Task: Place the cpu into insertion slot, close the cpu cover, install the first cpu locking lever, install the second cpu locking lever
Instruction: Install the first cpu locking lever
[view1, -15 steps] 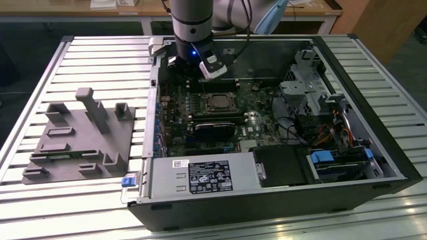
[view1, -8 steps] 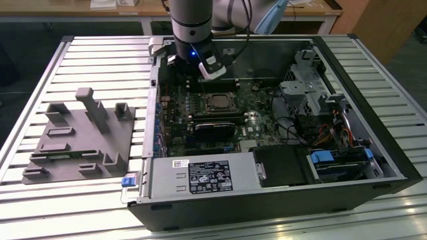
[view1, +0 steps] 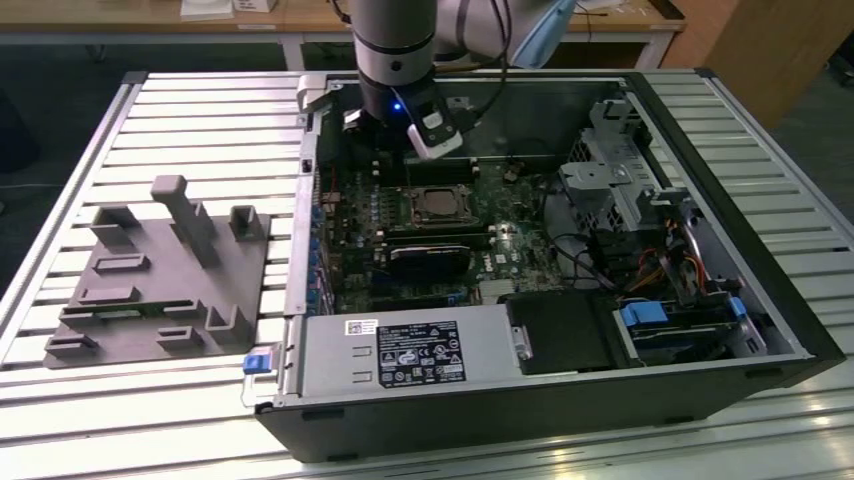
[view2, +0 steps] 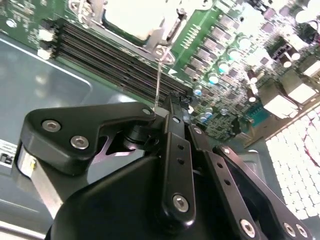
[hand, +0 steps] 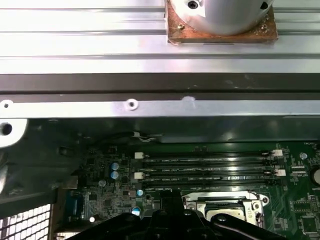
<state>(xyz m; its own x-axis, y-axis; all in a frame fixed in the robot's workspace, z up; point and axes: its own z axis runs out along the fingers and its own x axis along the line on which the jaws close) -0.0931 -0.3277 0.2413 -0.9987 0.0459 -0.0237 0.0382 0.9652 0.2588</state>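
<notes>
I hang over the open computer case (view1: 534, 415), my gripper (view1: 390, 150) near the cpu (view1: 438, 204) on the motherboard (view1: 350, 268); a grey fixture plate (view1: 154, 285) lies at the exterior view's left

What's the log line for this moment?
cpu: in insertion slot | cpu cover: down | gripper: shut on nothing

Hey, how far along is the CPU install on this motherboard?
Nearly done: the cpu sits in the insertion slot, with the cpu cover lying flat around it. In hand: nothing; a thin wire locking lever stands up from the socket's corner, its free end at the pincer. Left: that lever isn't down yet; the other lever's state I can't make out.
</notes>
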